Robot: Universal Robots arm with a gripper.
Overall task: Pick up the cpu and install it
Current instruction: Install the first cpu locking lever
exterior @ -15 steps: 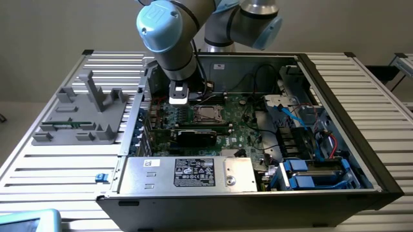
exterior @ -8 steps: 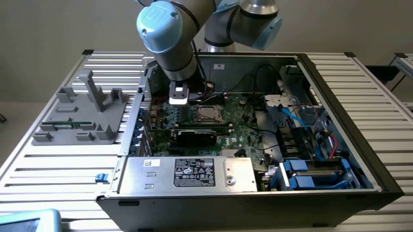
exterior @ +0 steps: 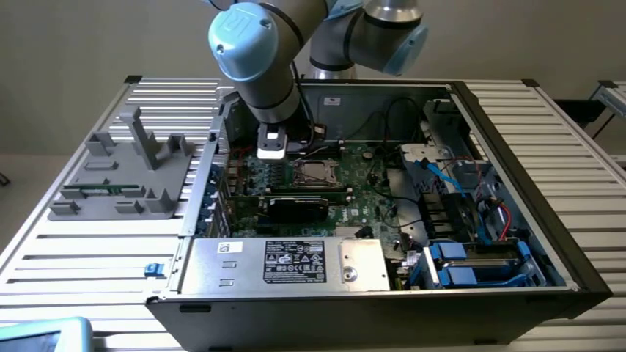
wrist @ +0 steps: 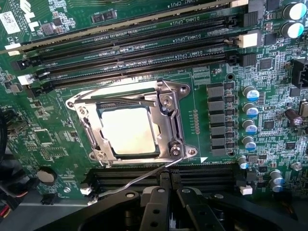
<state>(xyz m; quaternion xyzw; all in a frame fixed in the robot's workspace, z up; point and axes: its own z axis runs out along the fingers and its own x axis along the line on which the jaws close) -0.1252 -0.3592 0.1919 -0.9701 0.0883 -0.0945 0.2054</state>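
Note:
The cpu [wrist: 129, 131], a small square chip with a pale metal top, lies flat in the socket on the green motherboard [wrist: 216, 57], ringed by the silver socket frame [wrist: 166, 120]. A thin wire lever [wrist: 139, 180] runs from the frame's corner towards my fingertips. My gripper [wrist: 167, 186] hovers just off the socket's edge, its black fingers [wrist: 153, 208] shut with nothing between them. In the exterior view the gripper [exterior: 272, 152] hangs inside the open computer case, beside the cpu [exterior: 315, 174].
Black memory slots [wrist: 134, 48] run beside the socket, and capacitors [wrist: 250, 115] stand close by. In the case lie a silver power supply box [exterior: 284, 262], a black card [exterior: 298, 205], blue drive bays [exterior: 479, 268] and cables [exterior: 440, 176]. A grey fixture [exterior: 127, 169] stands on the slatted table.

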